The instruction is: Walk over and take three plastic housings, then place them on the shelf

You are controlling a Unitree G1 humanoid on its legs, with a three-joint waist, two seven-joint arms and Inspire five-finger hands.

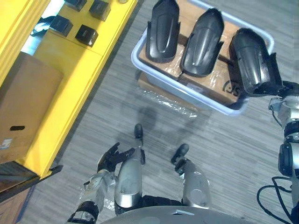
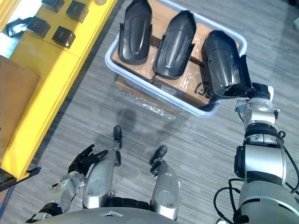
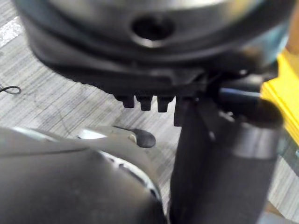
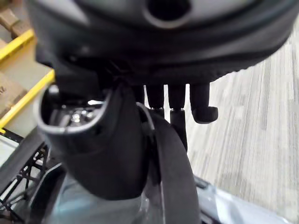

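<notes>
Three black plastic housings lie side by side in a pale tub (image 1: 187, 88): one on the left (image 1: 162, 30), one in the middle (image 1: 203, 42) and one on the right (image 1: 254, 60). My right hand (image 2: 256, 89) is at the near end of the right housing, which sits higher than the other two. In the right wrist view the housing's rim (image 4: 175, 168) runs between the thumb (image 4: 93, 149) and the curled fingers (image 4: 177, 100). My left hand (image 1: 111, 158) hangs low at my side over the floor, its fingers relaxed and holding nothing.
The tub rests on cardboard boxes (image 1: 161, 86) with loose plastic wrap on the grey floor. A yellow shelf (image 1: 70, 79) runs along the left, carrying small black boxes (image 1: 86, 33) and a brown carton (image 1: 25, 107).
</notes>
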